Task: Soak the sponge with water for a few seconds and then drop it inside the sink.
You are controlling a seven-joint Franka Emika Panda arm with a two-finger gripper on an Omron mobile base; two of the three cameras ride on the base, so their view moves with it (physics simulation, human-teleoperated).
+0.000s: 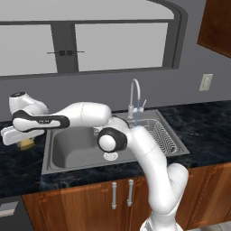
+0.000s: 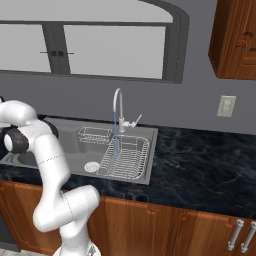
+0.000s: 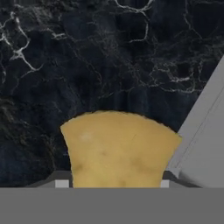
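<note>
A: Where was the small yellow-orange rectangular sponge (image 3: 119, 148)?

B: On the black marbled countertop (image 3: 87, 65), just beside the left edge of the grey stainless-steel sink (image 1: 67, 149), with the 2-finger gripper (image 1: 22, 140) closed on it.

A: Risks?

B: It looked soft, so it could squash and slip during the carry to the running curved tap (image 1: 134, 97).

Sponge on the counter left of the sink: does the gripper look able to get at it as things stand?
Yes, apparently already there: the gripper sits down on the sponge on the black countertop beside the sink, jaws closed on its sides, nothing in between.
</note>
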